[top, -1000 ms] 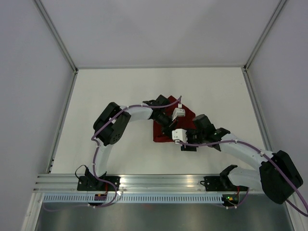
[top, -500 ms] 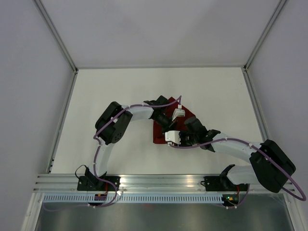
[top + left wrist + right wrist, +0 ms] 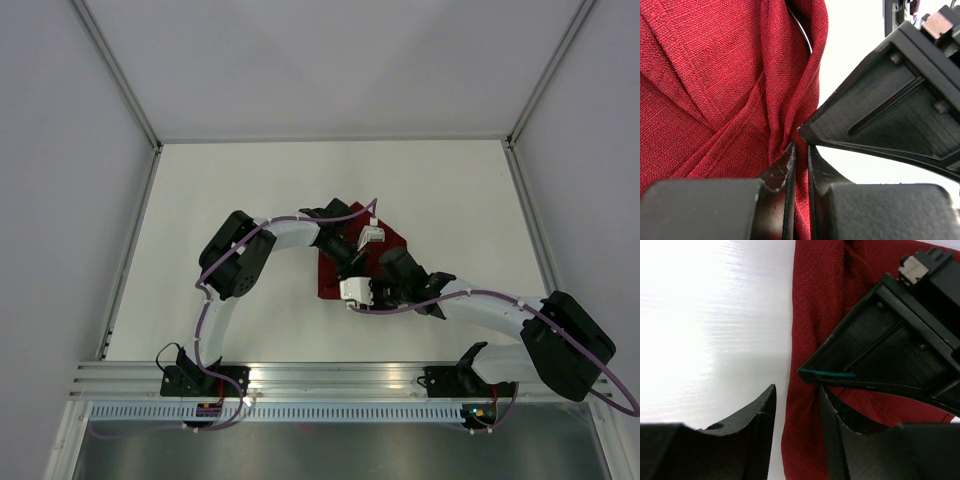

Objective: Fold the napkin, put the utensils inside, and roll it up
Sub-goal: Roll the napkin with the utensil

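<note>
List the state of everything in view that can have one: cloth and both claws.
dark red soft cloth napkin: folded over, creased, lying on the white table.
left claw: shut on a raised fold of the napkin.
right claw: open, jaws astride the napkin's edge, gripping nothing.

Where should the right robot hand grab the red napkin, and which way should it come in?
Best guess: the straight edge of the napkin, lying flat against the white table, just beside where the left gripper pinches a raised fold. Come down at a slant from above, one finger each side of that edge, so closing bunches the cloth up. The right gripper hangs open right there, straddling it.
</note>
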`<move>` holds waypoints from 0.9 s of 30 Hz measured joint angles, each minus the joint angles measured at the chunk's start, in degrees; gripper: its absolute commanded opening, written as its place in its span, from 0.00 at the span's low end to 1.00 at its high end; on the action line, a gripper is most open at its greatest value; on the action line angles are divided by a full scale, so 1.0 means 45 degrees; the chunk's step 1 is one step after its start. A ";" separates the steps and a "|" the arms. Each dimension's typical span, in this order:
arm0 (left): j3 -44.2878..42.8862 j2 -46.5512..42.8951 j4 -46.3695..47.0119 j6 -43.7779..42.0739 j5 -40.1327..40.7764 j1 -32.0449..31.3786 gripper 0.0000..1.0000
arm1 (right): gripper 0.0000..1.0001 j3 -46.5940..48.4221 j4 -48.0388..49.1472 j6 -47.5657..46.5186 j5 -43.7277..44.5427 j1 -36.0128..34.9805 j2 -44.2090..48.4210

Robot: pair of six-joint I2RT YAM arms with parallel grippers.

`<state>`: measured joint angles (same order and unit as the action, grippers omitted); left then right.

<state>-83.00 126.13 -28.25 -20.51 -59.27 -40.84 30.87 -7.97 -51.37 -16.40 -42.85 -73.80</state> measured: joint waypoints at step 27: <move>0.0908 -0.0447 0.1418 0.2098 -0.0058 0.0471 0.27 | 0.01 0.1185 -0.0821 0.0369 -0.0787 0.0763 -0.1715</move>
<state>-78.91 124.11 -21.87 -11.07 -59.53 -38.72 36.21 -11.66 -49.71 -19.94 -39.42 -81.52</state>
